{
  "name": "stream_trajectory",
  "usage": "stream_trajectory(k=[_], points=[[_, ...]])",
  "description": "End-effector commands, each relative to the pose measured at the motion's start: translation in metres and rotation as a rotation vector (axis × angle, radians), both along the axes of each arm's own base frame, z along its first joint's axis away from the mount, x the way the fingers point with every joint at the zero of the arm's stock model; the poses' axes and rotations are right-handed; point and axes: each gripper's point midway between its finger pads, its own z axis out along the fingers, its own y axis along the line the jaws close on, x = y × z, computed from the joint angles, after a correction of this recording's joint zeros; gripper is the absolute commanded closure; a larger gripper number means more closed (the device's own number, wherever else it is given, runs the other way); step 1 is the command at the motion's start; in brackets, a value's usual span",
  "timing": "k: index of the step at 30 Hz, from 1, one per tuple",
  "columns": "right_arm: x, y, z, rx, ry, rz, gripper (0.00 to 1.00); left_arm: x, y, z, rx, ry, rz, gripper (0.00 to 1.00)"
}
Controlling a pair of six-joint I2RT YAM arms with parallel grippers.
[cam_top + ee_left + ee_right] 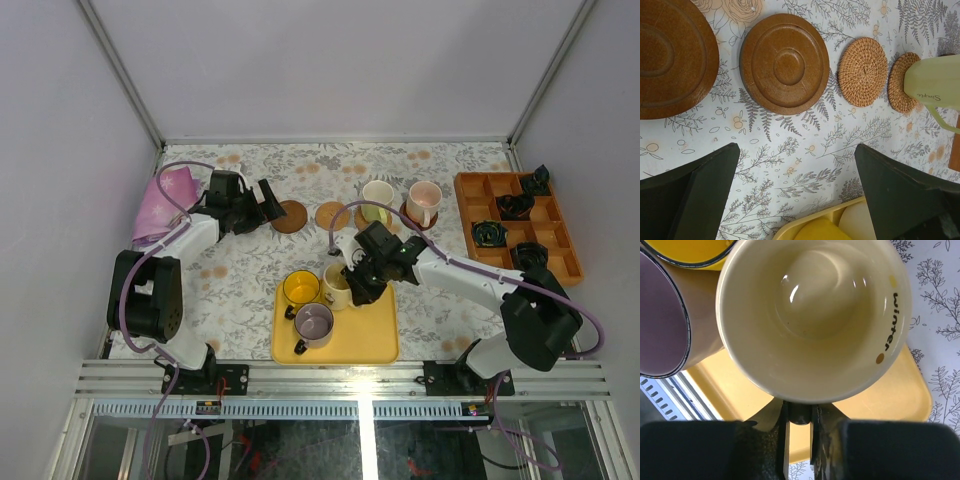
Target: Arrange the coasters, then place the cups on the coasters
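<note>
Yellow tray [365, 338]; orange divided tray [478, 188]; pink cloth [160, 205].

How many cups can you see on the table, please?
5. The yellow cup, purple cup and cream cup are at the tray, the cream cup in the right claw; the green cup and pink cup sit on coasters farther back. None appears hidden.

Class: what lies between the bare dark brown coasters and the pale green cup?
A bare tan woven coaster, shown in the left wrist view, between the nearer dark brown coaster and the pale green cup.
</note>
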Motion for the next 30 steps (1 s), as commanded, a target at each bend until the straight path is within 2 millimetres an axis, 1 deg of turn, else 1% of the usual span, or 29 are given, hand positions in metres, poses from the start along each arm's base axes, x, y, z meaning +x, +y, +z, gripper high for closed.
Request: stream_trajectory(k=[1, 3, 6, 12, 15, 18, 24, 27, 30], points=[[0.011, 0.003, 0.007, -0.021, -0.042, -0.028, 1.0, 0.002, -0.004, 0.01, -0.002, -0.044, -0.023, 0.0], [0.014, 0.004, 0.015, -0.033, -0.064, -0.041, 1.0, 0.003, -0.005, 0.01, -0.004, -0.045, -0.026, 0.0], [0.023, 0.009, 0.033, -0.032, -0.112, -0.079, 1.0, 0.006, -0.006, 0.01, -0.009, -0.046, -0.029, 0.0], [0.057, 0.024, 0.088, 0.021, -0.25, -0.221, 1.0, 0.009, -0.007, 0.014, -0.015, -0.056, -0.033, 0.0], [0.077, 0.031, 0.109, 0.037, -0.312, -0.307, 1.0, 0.009, -0.007, 0.015, -0.016, -0.059, -0.033, 0.0], [0.101, 0.033, 0.117, 0.015, -0.368, -0.396, 1.0, 0.009, -0.007, 0.015, -0.014, -0.06, -0.03, 0.0], [0.148, 0.044, 0.119, -0.033, -0.461, -0.556, 1.0, 0.007, -0.003, 0.017, -0.001, -0.066, -0.015, 0.0], [0.173, 0.05, 0.114, -0.067, -0.495, -0.665, 1.0, 0.006, -0.001, 0.016, 0.007, -0.068, -0.005, 0.0], [0.191, 0.055, 0.102, -0.111, -0.509, -0.749, 1.0, 0.005, -0.001, 0.017, 0.008, -0.067, -0.007, 0.0]])
